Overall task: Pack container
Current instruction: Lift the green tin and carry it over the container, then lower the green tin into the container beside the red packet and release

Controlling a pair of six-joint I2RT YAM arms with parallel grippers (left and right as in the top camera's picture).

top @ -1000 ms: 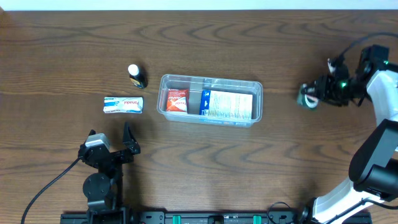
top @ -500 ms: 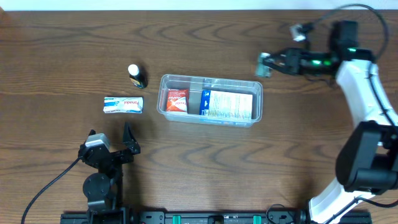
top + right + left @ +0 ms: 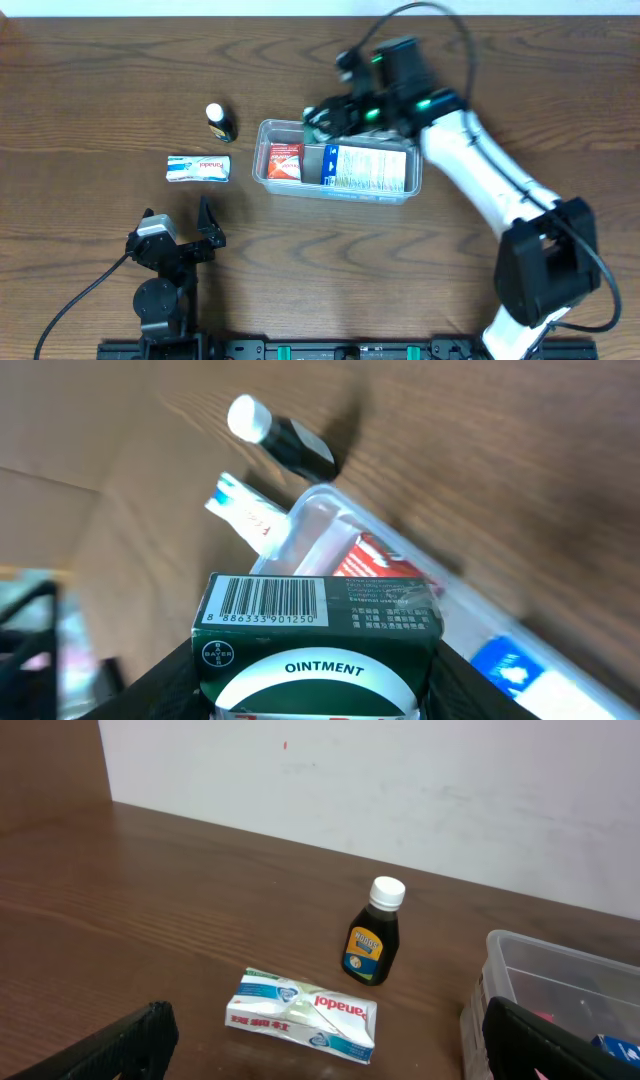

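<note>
We count two packs (image 3: 366,168) in the container (image 3: 340,196) below the right fingers (image 3: 322,114), which hold an ointment box (image 3: 318,630). The bottle (image 3: 376,932) and Panadol packet (image 3: 302,1014), ahead of the wide left fingers (image 3: 206,215), await packing.

So the brown wood-grain table (image 3: 100,80) has a small dark brown bottle (image 3: 218,122) standing upright, white cap, yellow label. Near it but not touching, a white and blue cardboard Panadol box (image 3: 198,168) lies flat. There's also a dark green ointment box (image 3: 320,630) with a barcode. White wall (image 3: 400,780) behind
</note>
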